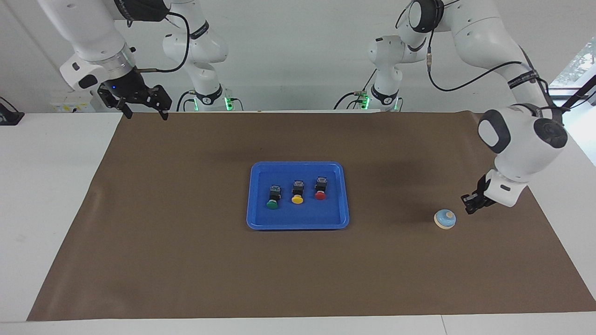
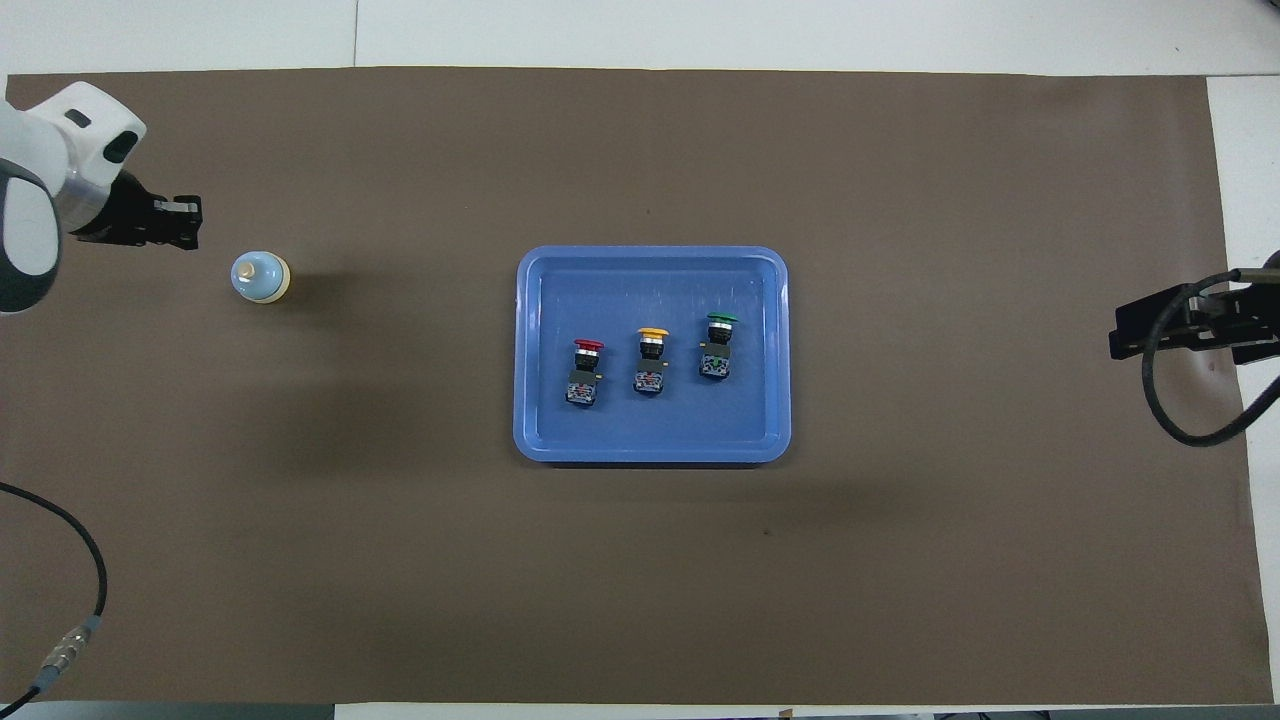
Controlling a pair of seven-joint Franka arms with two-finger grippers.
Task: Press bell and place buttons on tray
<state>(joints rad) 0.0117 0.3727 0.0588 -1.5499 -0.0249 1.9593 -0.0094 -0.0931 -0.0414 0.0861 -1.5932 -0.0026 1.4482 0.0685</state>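
Observation:
The light blue bell (image 1: 444,218) (image 2: 260,276) with its cream knob stands on the brown mat toward the left arm's end of the table. My left gripper (image 1: 469,204) (image 2: 190,222) is shut and hangs well above the mat beside the bell, apart from it. The blue tray (image 1: 253,195) (image 2: 530,350) lies at the mat's middle. In it lie the green button (image 1: 273,197) (image 2: 717,345), the yellow button (image 1: 297,192) (image 2: 650,360) and the red button (image 1: 320,188) (image 2: 585,370) in a row. My right gripper (image 1: 142,110) (image 2: 1180,325) waits open, raised at the right arm's end.
A brown mat (image 1: 186,260) covers most of the white table. A black cable (image 2: 60,560) hangs from the left arm over the mat's corner near the robots.

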